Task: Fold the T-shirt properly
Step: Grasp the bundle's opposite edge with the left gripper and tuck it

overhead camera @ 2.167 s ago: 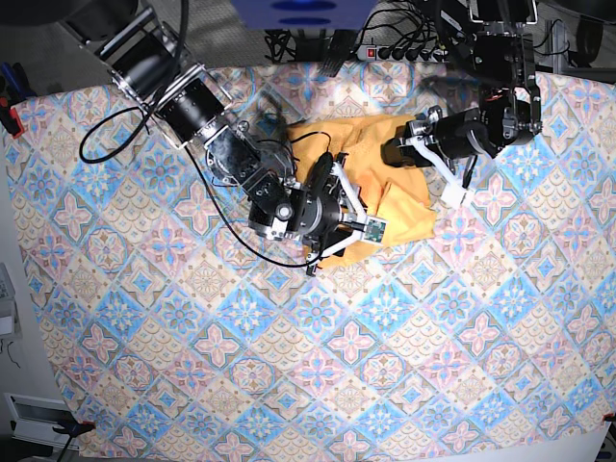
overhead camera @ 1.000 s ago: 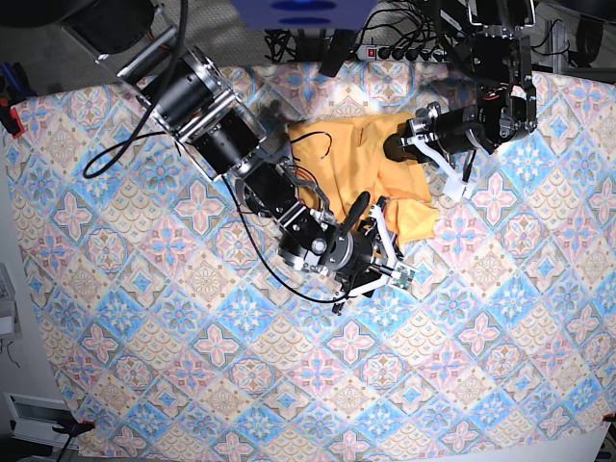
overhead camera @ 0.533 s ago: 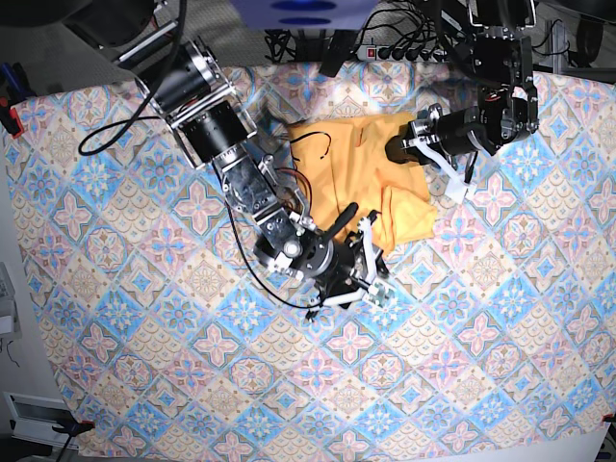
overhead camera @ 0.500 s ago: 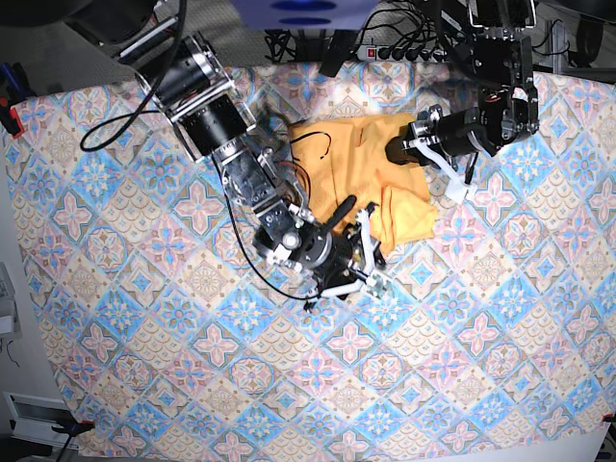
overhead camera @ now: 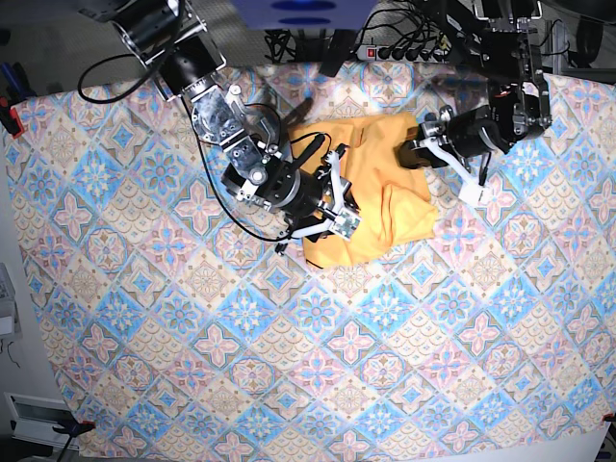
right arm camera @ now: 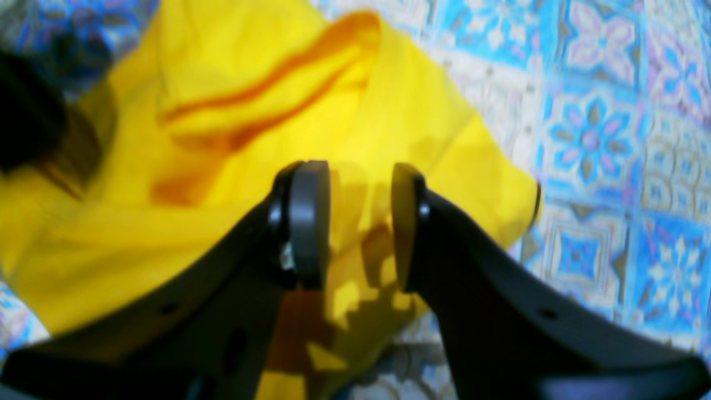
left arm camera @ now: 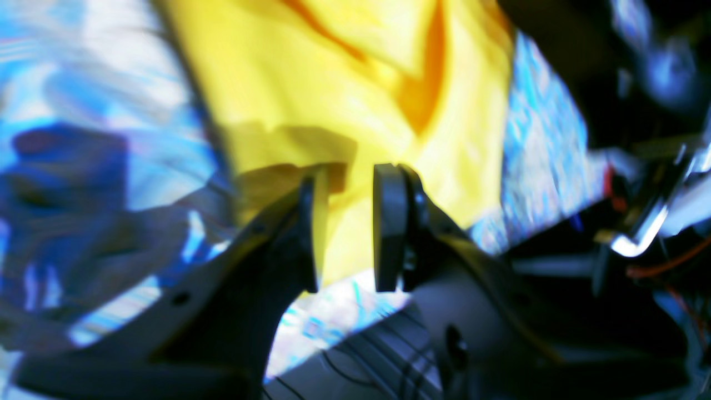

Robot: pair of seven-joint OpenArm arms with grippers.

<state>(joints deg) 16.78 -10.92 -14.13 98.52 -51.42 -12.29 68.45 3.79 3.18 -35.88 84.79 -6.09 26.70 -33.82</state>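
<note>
The pale yellow-orange T-shirt [overhead camera: 380, 188] lies bunched at the back middle of the patterned cloth. My right gripper [overhead camera: 327, 197], on the arm at the view's left, hovers over the shirt's left part. In the right wrist view its jaws [right arm camera: 355, 222] stand slightly apart above creased yellow fabric [right arm camera: 250, 83], with nothing between them. My left gripper [overhead camera: 412, 154] is at the shirt's upper right edge. In the left wrist view its jaws [left arm camera: 345, 228] stand slightly apart, with the shirt [left arm camera: 333, 83] showing behind the gap.
The blue-pink-white diamond-patterned cloth [overhead camera: 289, 366] covers the whole table. A power strip and cables [overhead camera: 395, 48] lie beyond the back edge. A red clamp [overhead camera: 10, 115] holds the cloth at the left edge. The right arm's cable [overhead camera: 221, 207] loops over the cloth.
My right gripper has swung back from the cloth in front of the shirt to over the shirt's left part. The left gripper has shifted slightly right. The shirt's front left edge now shows.
</note>
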